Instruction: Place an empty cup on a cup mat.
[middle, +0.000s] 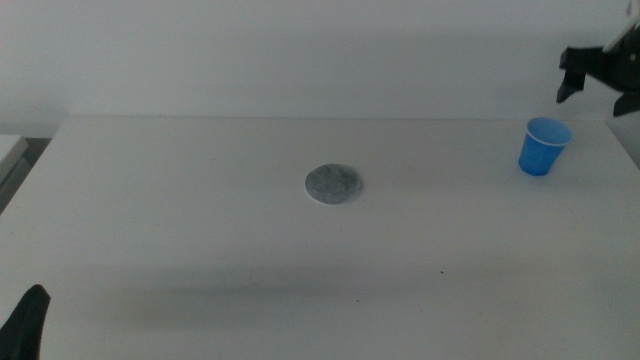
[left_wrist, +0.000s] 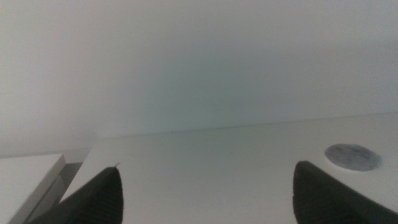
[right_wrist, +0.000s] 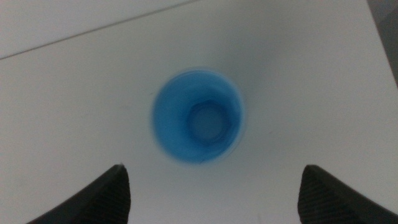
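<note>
— Near the tabletop's far right edge?
— Cup upright, right claw above it, wide open, empty.
— And mid-frame?
— Mat, well apart from the cup, bare surface between. Left claw lower left, open, empty.

A small bright blue plastic cup is seen standing upright and empty near the far right of the bench, its mouth open upward, its walls tapering to a narrower base. A flat round mottled grey cup mat with a thin pale edge is laid near the middle, well apart from the cup.
</note>
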